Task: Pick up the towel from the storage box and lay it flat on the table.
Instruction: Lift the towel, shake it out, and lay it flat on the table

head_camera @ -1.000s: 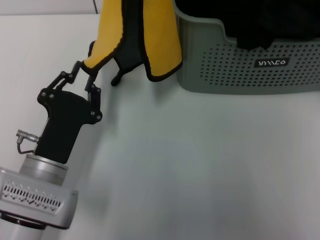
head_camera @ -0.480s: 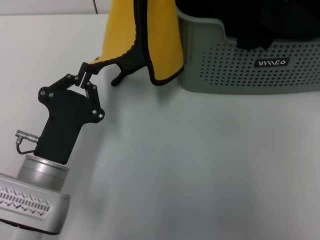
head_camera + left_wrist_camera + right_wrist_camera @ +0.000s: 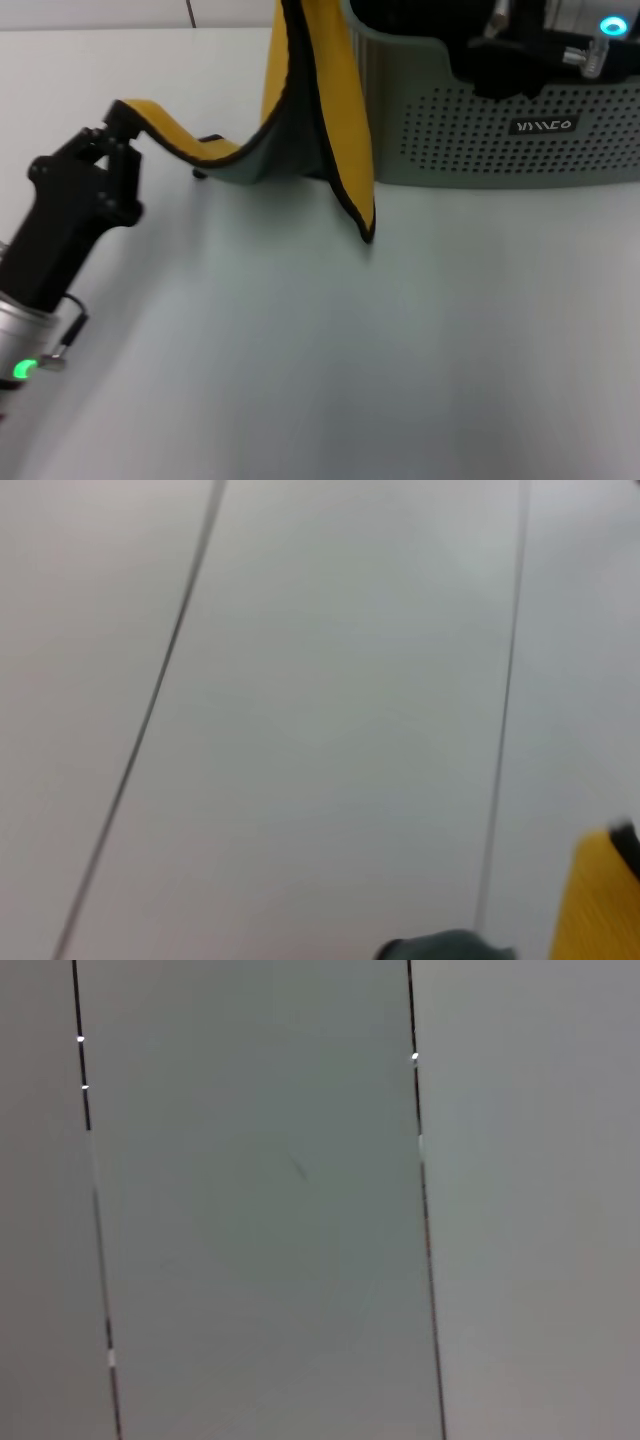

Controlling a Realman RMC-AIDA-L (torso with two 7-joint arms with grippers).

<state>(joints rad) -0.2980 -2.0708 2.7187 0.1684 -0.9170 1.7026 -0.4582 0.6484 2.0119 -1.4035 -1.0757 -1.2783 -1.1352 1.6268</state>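
Bare white surface [image 3: 400,350] spreads wide in front of the box, nothing in the way. My left pincer is clamped on a corner of the towel [image 3: 330,110], which hangs beside the box [image 3: 520,150]. My right pincer [image 3: 545,40] sits over the box; I cannot tell its opening.

Bare lab bench (plain white table [image 3: 400,360])

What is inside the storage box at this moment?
Part of the right arm is over the storage box, and the towel hangs beside its left corner, one corner pinched by the left gripper. The high wall hides the box's inside.
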